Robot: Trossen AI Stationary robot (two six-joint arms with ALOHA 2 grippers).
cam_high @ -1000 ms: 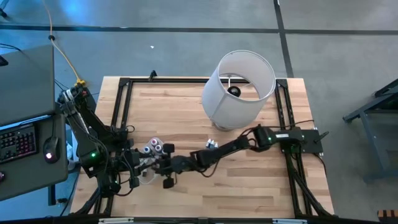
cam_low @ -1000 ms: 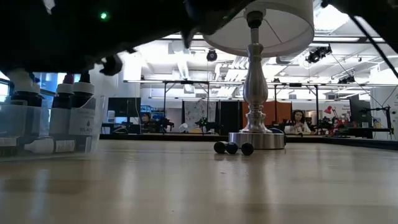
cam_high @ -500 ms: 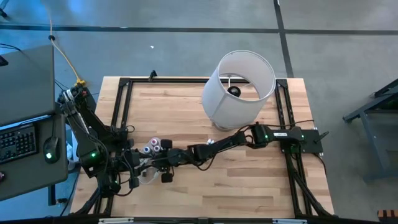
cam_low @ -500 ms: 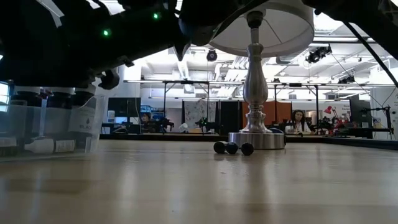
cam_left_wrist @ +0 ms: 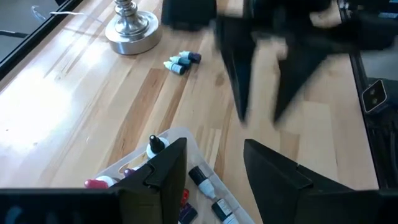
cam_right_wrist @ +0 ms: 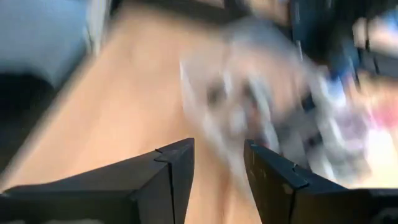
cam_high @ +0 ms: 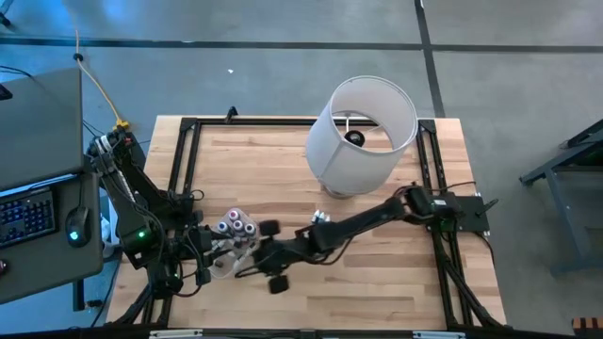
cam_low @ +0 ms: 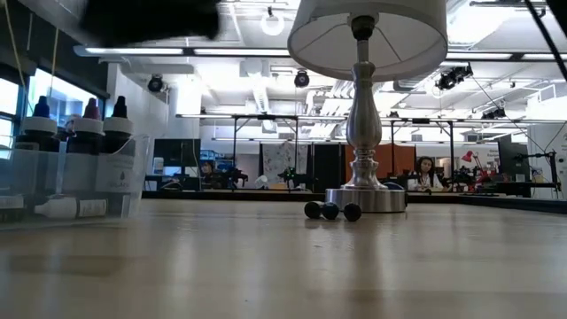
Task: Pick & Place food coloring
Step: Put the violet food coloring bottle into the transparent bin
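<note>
Right gripper [cam_high: 252,261], jaws open and empty, is hovering beside the tub [cam_high: 229,247] of bottles [cam_high: 236,224]; left gripper [cam_left_wrist: 214,186] is waiting, jaws apart.

Lamp [cam_high: 363,137] blocking far right, tub [cam_high: 231,247] near left, bare centre between

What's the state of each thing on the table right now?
Right gripper: open, empty, beside the tub.
Left gripper: open, empty, over the tub.
Clear tub: upright, holding bottles, some standing, some lying.
Three loose bottles: lying by the lamp base.
Lamp: upright.
</note>
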